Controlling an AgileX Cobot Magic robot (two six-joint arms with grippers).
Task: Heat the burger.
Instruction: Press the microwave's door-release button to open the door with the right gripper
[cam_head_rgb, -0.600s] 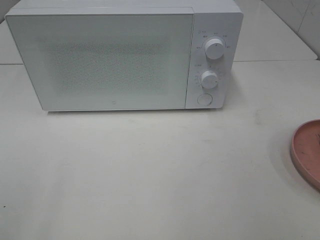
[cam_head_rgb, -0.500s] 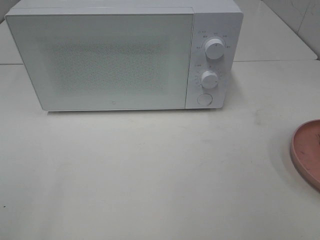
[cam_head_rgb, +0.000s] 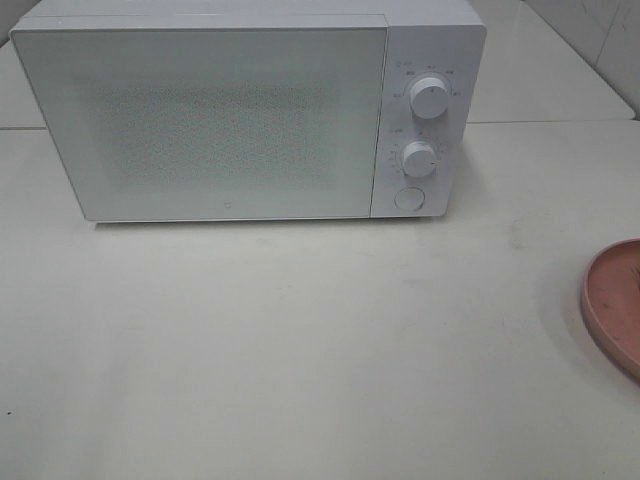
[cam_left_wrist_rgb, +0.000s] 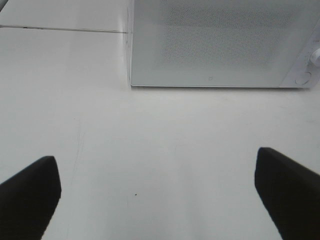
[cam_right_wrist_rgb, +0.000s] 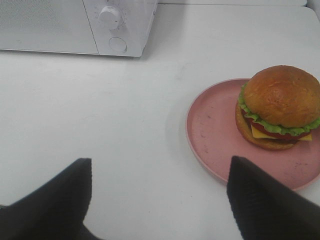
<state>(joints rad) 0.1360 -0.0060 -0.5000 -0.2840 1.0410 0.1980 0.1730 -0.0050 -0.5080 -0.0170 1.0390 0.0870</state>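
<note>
- Nothing has moved since a moment ago in the high view: the microwave (cam_head_rgb: 230, 120) and the pink plate (cam_head_rgb: 612, 300) sit just where they were.
- Closest in, the left gripper (cam_left_wrist_rgb: 157, 165) hangs over the white table (cam_head_rgb: 300, 350) with its two dark fingers (cam_left_wrist_rgb: 30, 195) spread wide apart. It holds nothing.
- The right gripper (cam_right_wrist_rgb: 160, 167) hangs over the table too, with its fingers wide apart and nothing between them.
- Just past the right gripper sits the plate, flat on the table on the right side. In the high view only its edge shows.
- The burger (cam_right_wrist_rgb: 280, 107) stands upright on the plate, roughly in the middle of it. It has a shiny brown bun, green lettuce, yellow cheese and a dark patty.
- Neither gripper touches the burger or the plate.
- Bare table lies between the plate and the microwave.
- Farther back stands the white microwave, facing the arms. Its big door (cam_head_rgb: 200, 120) is shut, so it blocks the way inside.
- On the right of the door are two round knobs, an upper knob (cam_head_rgb: 429, 97) and a lower knob (cam_head_rgb: 419, 159), with a round button (cam_head_rgb: 408, 198) below them.
- Behind the microwave the table top runs on to a tiled wall (cam_head_rgb: 600, 30).
</note>
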